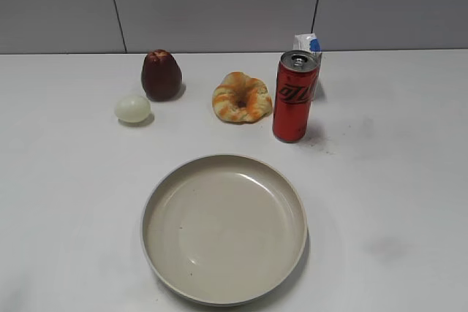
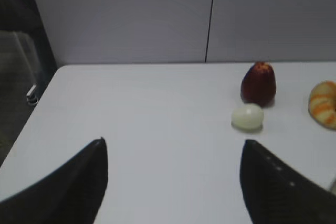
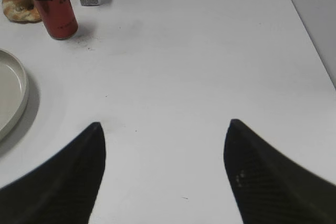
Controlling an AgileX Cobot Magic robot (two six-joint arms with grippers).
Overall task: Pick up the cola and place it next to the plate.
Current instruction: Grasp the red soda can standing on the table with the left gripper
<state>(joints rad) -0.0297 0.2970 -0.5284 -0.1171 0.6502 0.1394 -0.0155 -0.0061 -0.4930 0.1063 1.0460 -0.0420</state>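
Observation:
The cola [image 1: 295, 96], a tall slim red can, stands upright at the back right of the white table; it also shows at the top left of the right wrist view [image 3: 50, 4]. The plate [image 1: 155, 202], large, round and beige, lies empty in front of it; its rim shows at the left edge of the right wrist view [image 3: 21, 85]. My right gripper [image 3: 164, 124] is open and empty over bare table, well short of the can. My left gripper [image 2: 172, 141] is open and empty over the table's left part. Neither gripper shows in the exterior view.
A small white-and-blue carton [image 1: 308, 45] stands just behind the can. A bread ring [image 1: 241, 97], a dark red apple [image 1: 161, 74] and a pale egg [image 1: 132, 108] lie along the back. The table's left edge [image 2: 31, 116] and right edge [image 3: 310, 30] show in the wrist views.

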